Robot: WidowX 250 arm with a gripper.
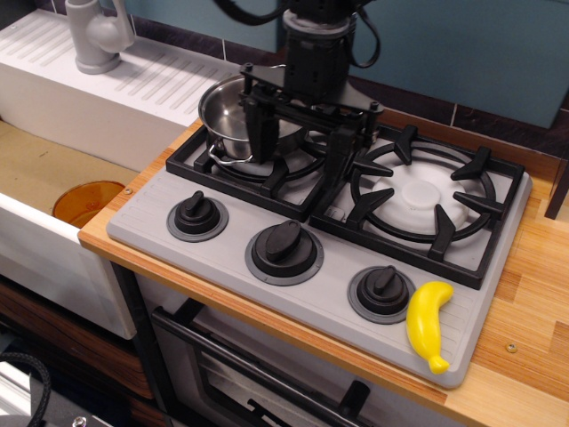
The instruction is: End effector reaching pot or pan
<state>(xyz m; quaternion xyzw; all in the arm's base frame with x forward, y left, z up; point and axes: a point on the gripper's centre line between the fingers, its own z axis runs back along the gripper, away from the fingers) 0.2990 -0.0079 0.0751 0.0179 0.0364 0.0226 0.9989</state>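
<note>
The small shiny steel pot [228, 114] sits on the back-left burner of the stove, its wire loop handle pointing to the front. My black gripper [300, 169] hangs just right of the pot, over the seam between the two grates. Its two long fingers are spread wide and hold nothing. The left finger [260, 135] stands in front of the pot's right rim; I cannot tell whether it touches. The right finger [341, 160] is over the edge of the right grate.
The right burner has a white round cap [420, 197] under black grates. Three black knobs [284, 245] line the stove front. A yellow banana [428, 320] lies at the front right corner. A sink with a grey faucet [93, 36] and an orange object [84, 201] is at the left.
</note>
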